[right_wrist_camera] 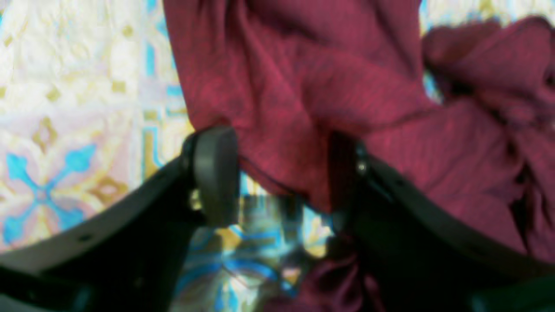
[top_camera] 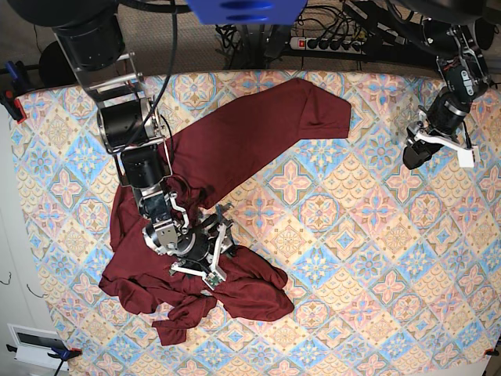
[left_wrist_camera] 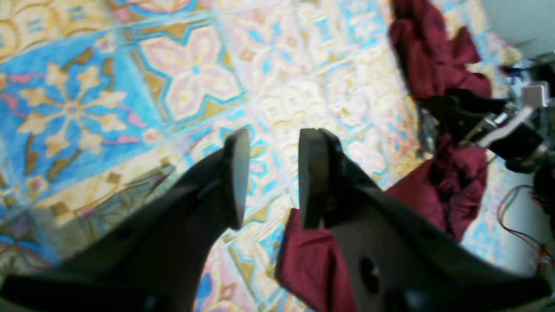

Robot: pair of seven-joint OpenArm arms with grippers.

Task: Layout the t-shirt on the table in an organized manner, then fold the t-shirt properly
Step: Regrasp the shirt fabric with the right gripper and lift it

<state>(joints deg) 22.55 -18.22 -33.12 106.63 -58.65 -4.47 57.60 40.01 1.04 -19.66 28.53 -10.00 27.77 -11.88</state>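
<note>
maroon knit t-shirt (top_camera: 227, 149), crumpled, creased

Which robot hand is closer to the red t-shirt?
The right gripper is closer: it is down at the crumpled t-shirt, jaws either side of a fold. The left gripper hangs far off over bare table.

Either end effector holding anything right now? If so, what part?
Nothing is gripped. The left end effector is open over bare table. The right end effector is open around a hem fold of the t-shirt, not clamped.
</note>
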